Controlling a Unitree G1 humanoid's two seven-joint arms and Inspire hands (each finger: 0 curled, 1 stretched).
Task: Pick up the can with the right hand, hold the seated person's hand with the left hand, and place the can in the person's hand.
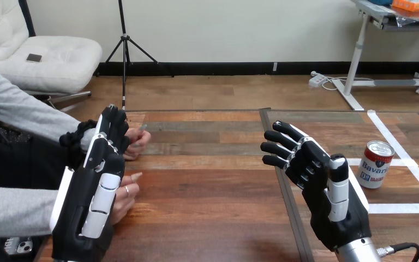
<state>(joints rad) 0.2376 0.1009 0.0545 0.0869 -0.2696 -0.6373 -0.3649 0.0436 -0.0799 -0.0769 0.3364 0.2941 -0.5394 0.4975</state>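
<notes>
A red and white can (376, 164) stands upright on the table at the right, inside a square of white tape. My right hand (319, 177) hovers just left of the can, fingers straight and spread, open and apart from it. My left hand (95, 191) is raised at the left, fingers straight, open. Behind it lie the person's two hands on the table edge: the person's farther hand (136, 143) shows past my fingertips, and the person's nearer hand (125, 195) sits right beside my palm. I cannot tell whether my left hand touches either one.
White tape lines (403, 164) mark a square on the wooden table (207, 185) around the can. A dark seam (283, 185) runs down the table between my hands. The person's grey sleeve (11, 210) lies along the left edge.
</notes>
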